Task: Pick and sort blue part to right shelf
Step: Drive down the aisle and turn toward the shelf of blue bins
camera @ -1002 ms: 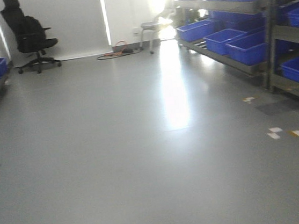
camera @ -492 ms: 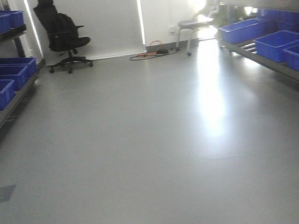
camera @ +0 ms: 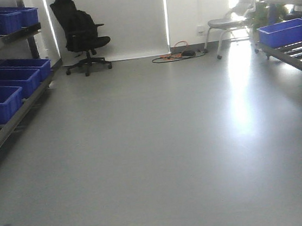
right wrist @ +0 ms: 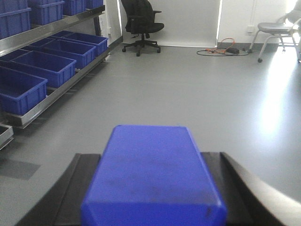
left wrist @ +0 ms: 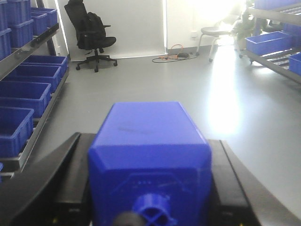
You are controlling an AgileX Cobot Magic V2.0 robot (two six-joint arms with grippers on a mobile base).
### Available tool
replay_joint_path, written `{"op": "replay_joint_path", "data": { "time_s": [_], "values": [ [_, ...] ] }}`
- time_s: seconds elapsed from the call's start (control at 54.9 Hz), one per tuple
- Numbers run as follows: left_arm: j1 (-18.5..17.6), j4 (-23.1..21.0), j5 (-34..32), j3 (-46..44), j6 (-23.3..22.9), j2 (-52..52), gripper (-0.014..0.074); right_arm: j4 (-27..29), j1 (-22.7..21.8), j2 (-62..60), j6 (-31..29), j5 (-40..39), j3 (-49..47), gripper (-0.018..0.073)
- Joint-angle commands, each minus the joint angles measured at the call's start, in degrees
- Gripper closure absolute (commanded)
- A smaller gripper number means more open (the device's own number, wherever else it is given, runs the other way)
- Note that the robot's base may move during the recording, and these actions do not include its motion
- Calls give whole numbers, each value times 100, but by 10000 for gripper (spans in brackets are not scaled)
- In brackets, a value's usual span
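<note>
My left jaws are clamping a blue part [left wrist: 148,155], with the black fingers [left wrist: 70,183] pressing on both of its sides. My right jaws are clamping a second blue part [right wrist: 153,183] in the same way, between their own fingers [right wrist: 235,188]. I am holding both parts above the grey floor [camera: 160,144]. The right shelf [camera: 292,60] is standing well apart from me at the right edge of the front view, carrying blue bins [camera: 285,32]. Another rack [camera: 10,125] with blue bins is running along the left side. An office chair [camera: 80,34] and a grey chair [camera: 233,19] are standing by the far wall, and cables [camera: 174,57] are lying between them.
</note>
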Motion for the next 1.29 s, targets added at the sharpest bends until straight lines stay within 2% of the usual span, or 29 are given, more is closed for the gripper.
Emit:
{"op": "replay_joint_path", "data": {
  "time_s": [0.0,1.275],
  "values": [
    [11,15,-521,-168,11,101,261,-63,-12,-40,-61,-528,-193,259],
    [11,15,-521,-168,11,101,261,-63,-12,-40,-61,-528,-193,259]
  ]
}}
